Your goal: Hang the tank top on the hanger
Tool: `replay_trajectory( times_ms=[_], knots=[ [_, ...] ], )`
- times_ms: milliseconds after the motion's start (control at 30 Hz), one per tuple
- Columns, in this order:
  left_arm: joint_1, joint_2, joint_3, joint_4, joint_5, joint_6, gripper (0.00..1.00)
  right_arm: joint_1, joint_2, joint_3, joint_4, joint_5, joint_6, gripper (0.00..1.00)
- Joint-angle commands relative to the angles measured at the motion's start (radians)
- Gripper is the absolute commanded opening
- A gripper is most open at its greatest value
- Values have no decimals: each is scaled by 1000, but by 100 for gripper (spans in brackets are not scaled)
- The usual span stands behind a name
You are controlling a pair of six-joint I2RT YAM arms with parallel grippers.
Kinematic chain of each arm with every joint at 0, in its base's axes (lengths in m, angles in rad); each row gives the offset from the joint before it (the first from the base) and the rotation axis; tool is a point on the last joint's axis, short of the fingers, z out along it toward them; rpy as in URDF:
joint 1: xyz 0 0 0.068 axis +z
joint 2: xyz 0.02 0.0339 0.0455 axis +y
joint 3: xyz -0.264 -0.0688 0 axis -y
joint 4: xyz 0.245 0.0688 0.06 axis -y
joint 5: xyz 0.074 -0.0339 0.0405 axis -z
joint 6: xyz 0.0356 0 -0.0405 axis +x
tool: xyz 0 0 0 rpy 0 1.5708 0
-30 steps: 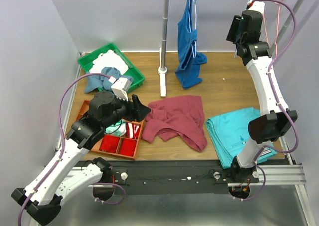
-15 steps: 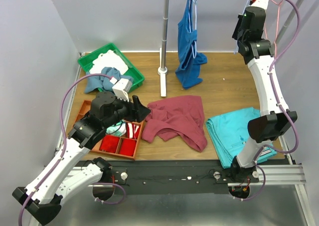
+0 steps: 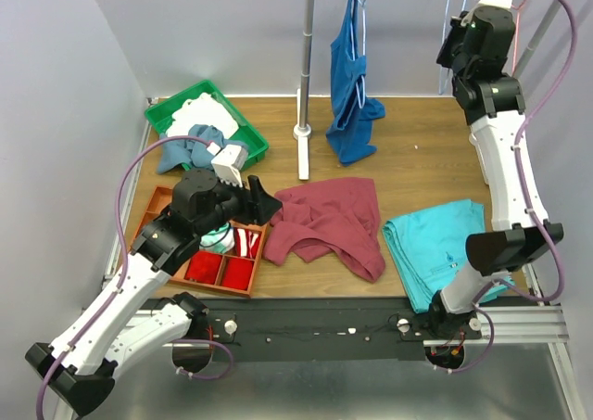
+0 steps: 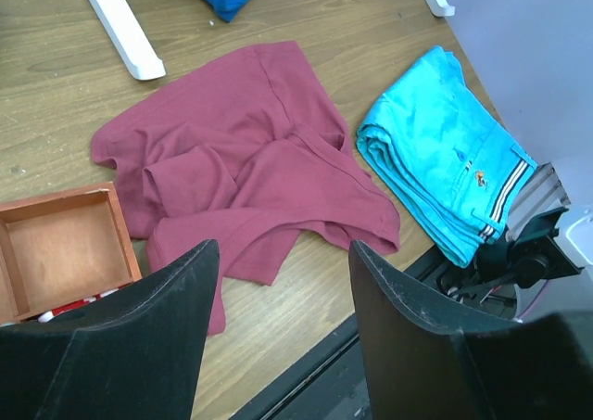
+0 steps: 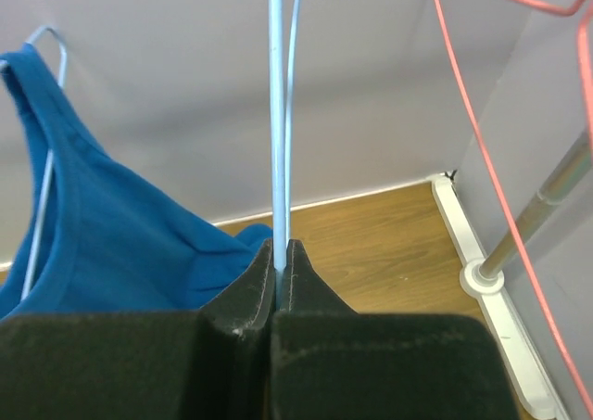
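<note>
The maroon tank top (image 3: 329,221) lies crumpled on the wooden table, spread out below my left gripper in the left wrist view (image 4: 250,170). My left gripper (image 4: 283,253) hovers open above the top's near-left edge, beside the wooden tray, with nothing between its fingers (image 3: 262,200). High at the back right, my right gripper (image 5: 281,248) is shut on the thin pale blue wire of the hanger (image 5: 275,114), which runs straight up out of the jaws. In the top view the hanger (image 3: 451,7) is only a faint line beside the raised right arm.
A royal-blue tank top (image 3: 352,86) hangs beside the white pole (image 3: 306,68). Folded turquoise trousers (image 3: 435,244) lie at the front right. A green basket (image 3: 162,114) of cloth and a wooden tray (image 3: 218,262) sit at the left. A salmon-pink hanger (image 5: 482,142) hangs right of my right gripper.
My right gripper has gone from open to shut on the hanger wire, and the arm has risen and shifted right. The left arm has barely moved.
</note>
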Motion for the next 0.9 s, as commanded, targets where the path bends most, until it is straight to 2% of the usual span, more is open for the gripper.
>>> replay_trajectory(
  times_ms=[0, 133, 367, 500, 533, 700, 800, 867],
  knots=[
    [0, 3, -18, 27, 10, -5, 66, -1, -103, -49, 65, -66, -8, 1],
    [0, 5, -27, 34, 5, -11, 66, -1, -157, -93, 45, -101, 19, 1],
    [0, 23, -46, 22, -29, -31, 65, -1, -338, -314, -15, -196, 128, 1],
    [0, 63, -73, 4, -55, -26, 60, 0, -486, -522, -52, -311, 214, 1],
    [0, 68, -82, 1, -58, -26, 59, -1, -520, -620, -55, -326, 230, 1],
    [-9, 85, -188, 8, -58, -26, 56, 3, -683, -889, -67, -573, 302, 1],
    [-63, 104, -223, 8, -56, -40, 57, 31, -763, -1043, -54, -720, 342, 1],
    [-111, 118, -245, 12, -131, -89, 58, 71, -801, -1134, -49, -757, 363, 1]
  ],
)
